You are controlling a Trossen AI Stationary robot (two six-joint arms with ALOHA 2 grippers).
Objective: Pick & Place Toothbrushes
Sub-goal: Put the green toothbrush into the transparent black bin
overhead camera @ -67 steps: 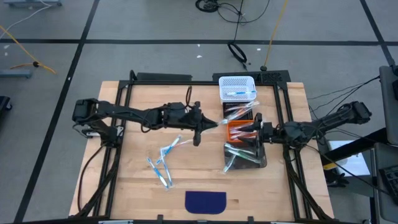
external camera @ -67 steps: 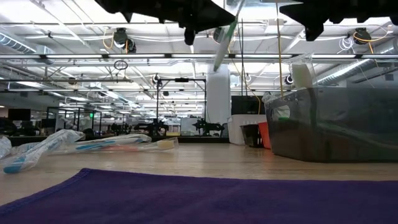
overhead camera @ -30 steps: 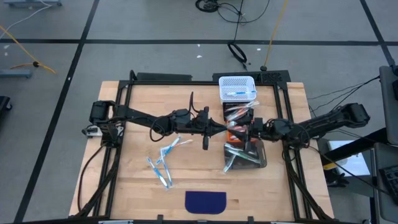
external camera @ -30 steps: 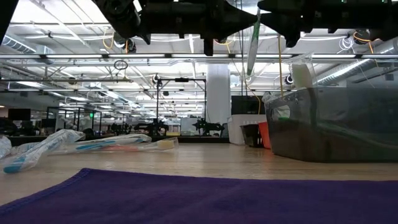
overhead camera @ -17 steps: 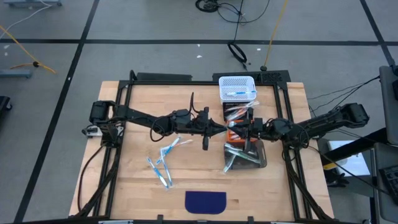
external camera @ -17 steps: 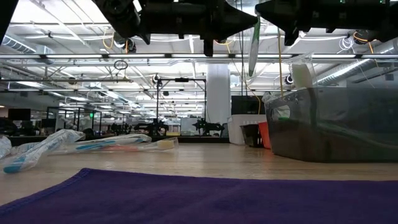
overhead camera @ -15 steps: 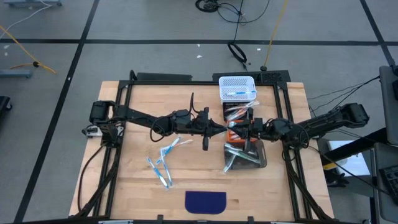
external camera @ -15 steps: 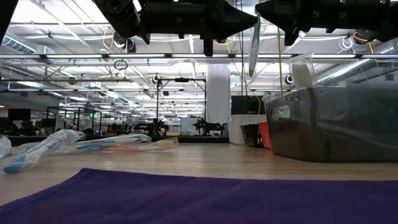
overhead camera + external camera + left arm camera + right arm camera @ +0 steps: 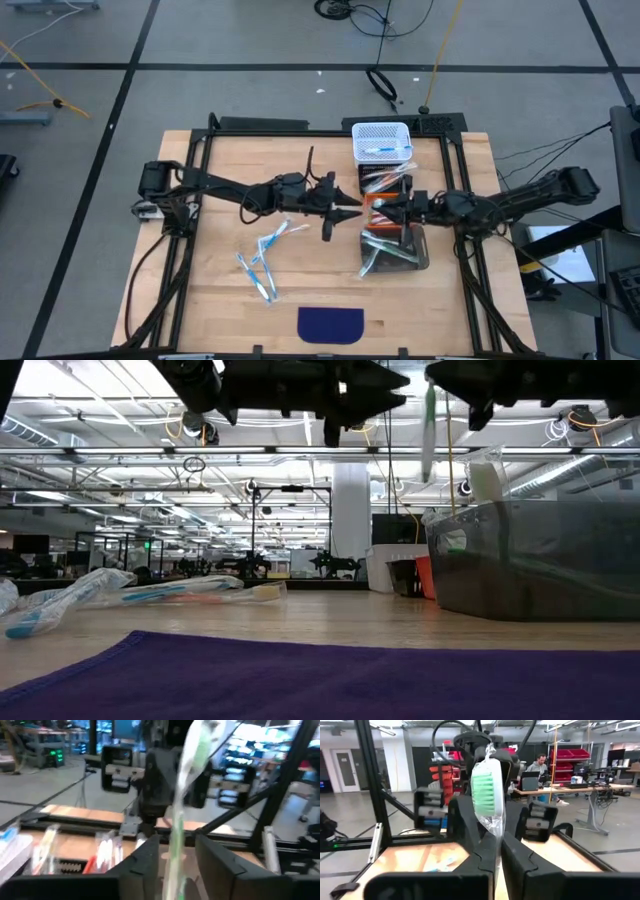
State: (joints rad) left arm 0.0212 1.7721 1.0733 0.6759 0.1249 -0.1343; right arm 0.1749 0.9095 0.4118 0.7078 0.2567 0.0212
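One green-bristled toothbrush (image 9: 488,790) in crinkly clear wrapper hangs upright above mid-bench (image 9: 240,160), pinched by right gripper (image 9: 384,209) fingers closed on it, left gripper (image 9: 350,211) fingers spread apart just beside it, more wrapped toothbrushes (image 9: 262,262) loose on the bench, others in the bins (image 9: 392,238).

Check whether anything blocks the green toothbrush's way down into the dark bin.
Nothing visible does. The right gripper, shut on the green toothbrush, hangs at the dark bin, whose top is open. The left gripper stands open on the other side.
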